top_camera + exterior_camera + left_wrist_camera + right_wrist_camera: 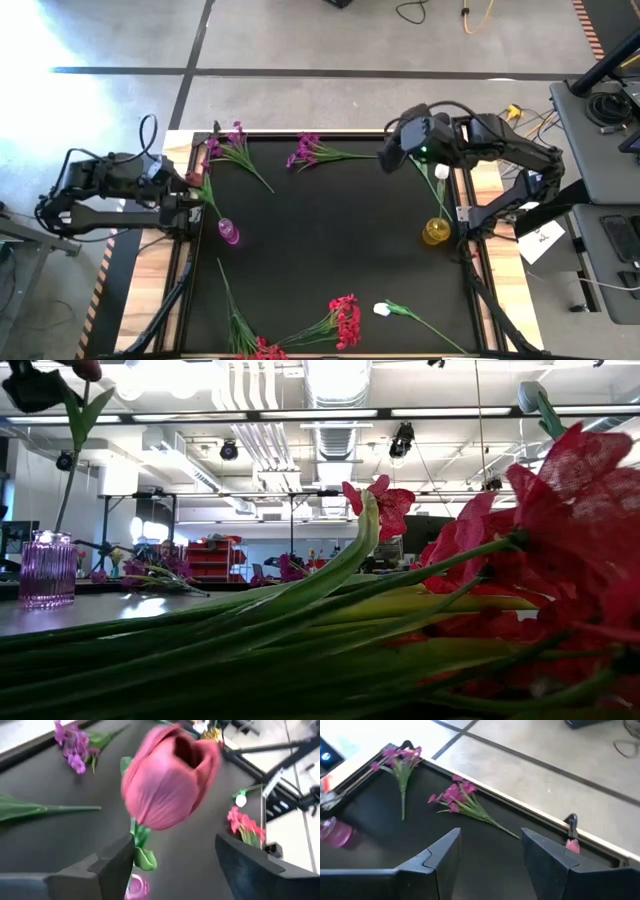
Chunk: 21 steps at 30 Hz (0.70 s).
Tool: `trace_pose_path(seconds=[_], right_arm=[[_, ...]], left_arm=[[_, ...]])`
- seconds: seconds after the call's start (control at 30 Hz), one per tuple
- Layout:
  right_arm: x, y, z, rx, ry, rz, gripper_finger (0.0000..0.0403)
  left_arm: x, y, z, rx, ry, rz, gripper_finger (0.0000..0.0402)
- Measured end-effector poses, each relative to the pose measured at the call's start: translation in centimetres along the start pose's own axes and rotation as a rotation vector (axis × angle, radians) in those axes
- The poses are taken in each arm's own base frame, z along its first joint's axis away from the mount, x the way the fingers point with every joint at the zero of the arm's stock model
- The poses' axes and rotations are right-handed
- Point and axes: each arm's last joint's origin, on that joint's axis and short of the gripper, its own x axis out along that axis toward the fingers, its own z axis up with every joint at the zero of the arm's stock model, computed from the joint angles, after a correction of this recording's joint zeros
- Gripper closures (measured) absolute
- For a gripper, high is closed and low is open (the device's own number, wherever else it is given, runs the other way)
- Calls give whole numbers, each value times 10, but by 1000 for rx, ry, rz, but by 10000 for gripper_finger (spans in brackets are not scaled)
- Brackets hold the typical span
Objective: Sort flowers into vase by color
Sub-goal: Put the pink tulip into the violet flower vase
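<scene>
The left gripper [198, 205] hung at the left edge of the black table mat [330, 250], just beside the small purple glass vase [229, 232]. In its wrist view a pink tulip bud on a thin green leafy stem [167, 775] filled the picture above the two dark fingers [115, 865], with the purple vase showing below the leaves. The fingers stood apart and were not pinching the stem. Judging from this, the step in hand was letting go of the pink tulip in the purple vase.

The right gripper [385, 158] hovered over the far right of the mat with its fingers spread apart and nothing between them, near a purple-magenta flower cluster [305, 152]. A yellow glass vase [436, 231] stood at the right edge with a white tulip stem [438, 176] leaning in it.

The next move probably called for drawing the left gripper away from the stem. Red-pink clusters [345, 320], another white bud [381, 310] and a second purple cluster [232, 140] lay unsorted.
</scene>
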Motion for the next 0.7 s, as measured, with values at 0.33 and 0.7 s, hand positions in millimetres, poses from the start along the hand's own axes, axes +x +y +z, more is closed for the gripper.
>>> trace_pose_path(seconds=[0.33, 0.7], right_arm=[[19, -27, 14, 92, 37, -112, 209], [60, -61, 17, 174, 179, -206, 209]], left_arm=[[-34, -11, 19, -37, 174, 56, 120], [-99, -37, 64, 146, -316, -254, 128]])
